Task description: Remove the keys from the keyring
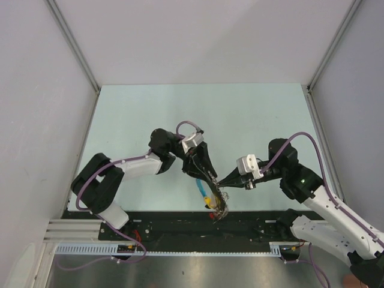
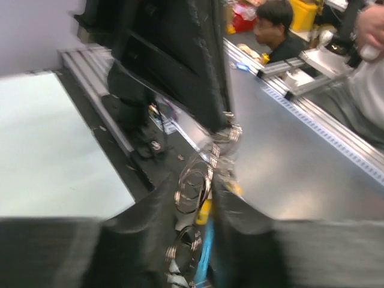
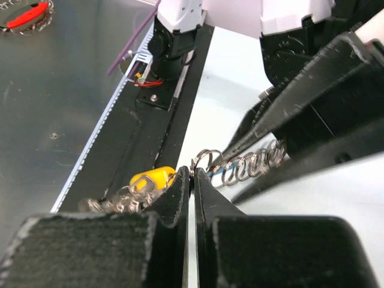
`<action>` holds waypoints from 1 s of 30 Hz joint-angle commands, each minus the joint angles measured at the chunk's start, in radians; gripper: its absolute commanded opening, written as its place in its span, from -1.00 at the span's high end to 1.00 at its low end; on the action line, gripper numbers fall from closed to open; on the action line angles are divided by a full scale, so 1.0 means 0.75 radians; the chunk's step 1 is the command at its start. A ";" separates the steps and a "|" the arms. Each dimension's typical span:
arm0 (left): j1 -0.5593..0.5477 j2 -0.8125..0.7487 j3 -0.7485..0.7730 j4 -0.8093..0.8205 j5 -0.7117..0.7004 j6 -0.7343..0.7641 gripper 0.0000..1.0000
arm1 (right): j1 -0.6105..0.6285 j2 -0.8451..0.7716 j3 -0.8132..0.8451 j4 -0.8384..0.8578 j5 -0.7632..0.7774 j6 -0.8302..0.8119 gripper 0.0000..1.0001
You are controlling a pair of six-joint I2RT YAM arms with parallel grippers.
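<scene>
The keyring (image 1: 219,205), a floppy chain of silvery rings with a light-blue band (image 1: 200,188), hangs between both grippers above the table's near edge. My left gripper (image 1: 211,182) has its jaws pressed on the rings (image 2: 192,186) and the blue band (image 2: 204,252). My right gripper (image 3: 192,172) is shut on the chain (image 3: 249,163) partway along, and its black fingers (image 2: 180,72) fill the upper part of the left wrist view. A small yellow-headed key (image 3: 149,179) dangles on the chain just left of the right jaws. A red-headed key (image 3: 27,13) lies apart on the steel bench.
A black base rail (image 1: 168,222) and a steel bench (image 1: 198,270) with a white cable tray (image 1: 180,252) run along the near edge below the keyring. White walls enclose the pale green table (image 1: 198,114). A person (image 2: 276,24) sits beyond the bench.
</scene>
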 commanded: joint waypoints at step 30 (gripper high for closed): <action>0.204 -0.401 0.403 -0.976 -0.556 0.502 0.99 | 0.035 -0.176 0.084 0.469 1.258 0.944 -0.24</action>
